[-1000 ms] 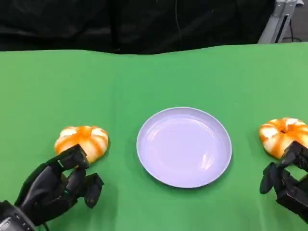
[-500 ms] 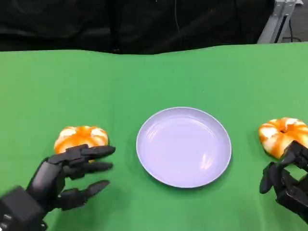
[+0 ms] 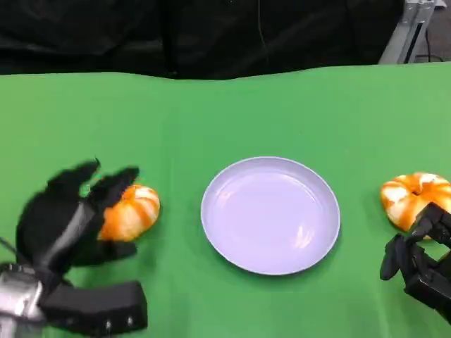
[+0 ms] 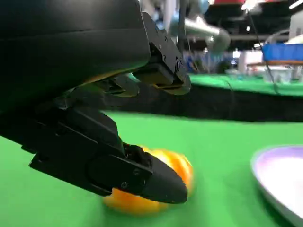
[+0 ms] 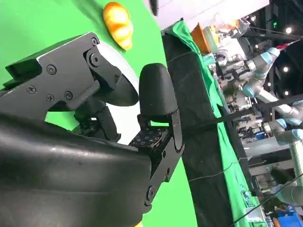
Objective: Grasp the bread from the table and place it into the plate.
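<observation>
Two orange-and-white bread rolls lie on the green table, on either side of a pale lilac plate. My left hand is blurred with motion and reaches over the near left side of the left bread, fingers spread and not closed on it. In the left wrist view the same bread lies between the hand's thumb and upper fingers, with the plate's rim beyond. My right hand rests just in front of the right bread, holding nothing.
The table's far edge meets a black backdrop. Open green cloth lies between the left bread and the plate. In the right wrist view, past my right hand, the left bread shows far across the table.
My left hand has opened its fingers and moved forward onto the left bread. The right hand, the plate and both breads have stayed put.
</observation>
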`<move>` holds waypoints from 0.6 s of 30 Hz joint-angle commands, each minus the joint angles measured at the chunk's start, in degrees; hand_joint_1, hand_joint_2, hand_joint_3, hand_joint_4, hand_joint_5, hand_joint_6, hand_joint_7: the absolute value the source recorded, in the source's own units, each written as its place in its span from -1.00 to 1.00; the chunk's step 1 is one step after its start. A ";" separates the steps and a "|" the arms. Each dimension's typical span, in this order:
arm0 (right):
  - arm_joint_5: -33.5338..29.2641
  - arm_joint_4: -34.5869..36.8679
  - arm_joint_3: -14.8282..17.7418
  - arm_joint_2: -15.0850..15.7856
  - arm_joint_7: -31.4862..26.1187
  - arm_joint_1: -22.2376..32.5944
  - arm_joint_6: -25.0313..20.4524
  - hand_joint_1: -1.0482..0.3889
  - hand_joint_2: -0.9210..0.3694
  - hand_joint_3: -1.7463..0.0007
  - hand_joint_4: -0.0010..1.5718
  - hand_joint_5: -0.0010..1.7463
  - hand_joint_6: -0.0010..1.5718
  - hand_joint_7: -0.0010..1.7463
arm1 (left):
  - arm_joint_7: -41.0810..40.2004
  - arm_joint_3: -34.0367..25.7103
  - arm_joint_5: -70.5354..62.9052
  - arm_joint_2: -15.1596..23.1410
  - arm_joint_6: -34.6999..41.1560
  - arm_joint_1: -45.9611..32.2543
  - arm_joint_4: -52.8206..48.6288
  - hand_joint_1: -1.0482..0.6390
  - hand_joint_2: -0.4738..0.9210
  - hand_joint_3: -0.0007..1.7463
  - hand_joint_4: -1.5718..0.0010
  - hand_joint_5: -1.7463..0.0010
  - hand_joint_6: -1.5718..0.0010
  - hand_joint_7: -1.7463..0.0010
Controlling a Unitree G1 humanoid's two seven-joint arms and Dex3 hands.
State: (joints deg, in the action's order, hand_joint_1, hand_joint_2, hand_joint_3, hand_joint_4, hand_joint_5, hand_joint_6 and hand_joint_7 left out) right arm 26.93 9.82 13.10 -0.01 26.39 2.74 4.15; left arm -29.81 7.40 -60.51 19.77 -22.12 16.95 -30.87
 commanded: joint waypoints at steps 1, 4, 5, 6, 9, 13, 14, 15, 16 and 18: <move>0.16 0.01 0.56 0.78 -0.18 -0.29 0.32 0.34 -0.42 -0.38 0.10 1.00 -0.06 0.85 | 1.42 5.01 0.72 2.57 3.36 4.09 -4.94 -0.89 1.00 -0.93 0.50 0.99 0.46 0.99; -0.05 -0.18 0.44 0.82 -0.33 -0.29 0.29 0.34 -0.42 -0.39 0.10 1.00 -0.06 0.85 | 1.15 8.12 1.77 2.97 4.12 7.16 -9.46 -0.88 1.00 -0.91 0.49 0.98 0.45 0.99; -0.22 -0.21 0.40 0.83 -0.44 -0.29 0.41 0.34 -0.42 -0.40 0.10 1.00 -0.06 0.85 | 1.13 9.08 2.11 2.89 4.25 8.31 -11.21 -0.88 1.00 -0.90 0.46 0.98 0.44 0.99; -0.34 -0.32 0.37 0.82 -0.60 -0.26 0.40 0.34 -0.42 -0.40 0.10 1.00 -0.06 0.85 | 1.14 10.00 2.61 2.77 4.21 9.44 -12.92 -0.87 1.00 -0.89 0.45 0.97 0.43 0.98; -0.27 -0.56 0.34 0.64 -0.77 -0.22 0.27 0.34 -0.41 -0.40 0.10 1.00 -0.06 0.86 | 1.80 12.49 4.20 2.52 3.92 12.19 -16.98 -0.85 1.00 -0.88 0.44 0.97 0.42 0.98; -0.23 -0.66 0.25 0.59 -0.77 -0.14 0.27 0.35 -0.42 -0.41 0.10 1.00 -0.07 0.86 | 3.69 15.11 6.15 2.30 3.97 14.41 -19.86 -0.87 1.00 -0.82 0.44 0.98 0.43 0.99; -0.23 -0.74 0.21 0.51 -0.80 -0.09 0.33 0.35 -0.42 -0.41 0.10 1.00 -0.07 0.86 | 3.89 15.64 6.59 2.14 3.96 14.67 -20.48 -0.87 1.00 -0.81 0.44 0.98 0.43 0.99; -0.25 -0.83 0.16 0.45 -0.82 -0.04 0.37 0.35 -0.42 -0.41 0.10 1.00 -0.07 0.86 | 4.01 16.10 6.97 2.06 3.98 14.87 -20.98 -0.89 1.00 -0.80 0.44 0.99 0.43 1.00; -0.28 -0.99 0.09 0.42 -0.85 0.03 0.38 0.35 -0.42 -0.41 0.10 1.00 -0.07 0.86 | 4.15 16.53 7.42 1.97 3.96 15.09 -21.50 -0.90 1.00 -0.80 0.44 0.99 0.43 1.00; -0.32 -1.31 0.00 0.32 -0.99 0.19 0.39 0.35 -0.42 -0.41 0.10 1.00 -0.07 0.86 | 4.71 17.24 8.47 1.89 3.82 15.65 -22.59 -0.90 1.00 -0.78 0.45 0.99 0.44 1.00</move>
State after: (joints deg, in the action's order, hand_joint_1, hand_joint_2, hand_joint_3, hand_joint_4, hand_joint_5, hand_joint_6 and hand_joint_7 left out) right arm 26.52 9.62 12.91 -0.06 25.74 2.65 4.17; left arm -26.49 23.80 -53.38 21.16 -18.27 31.36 -51.89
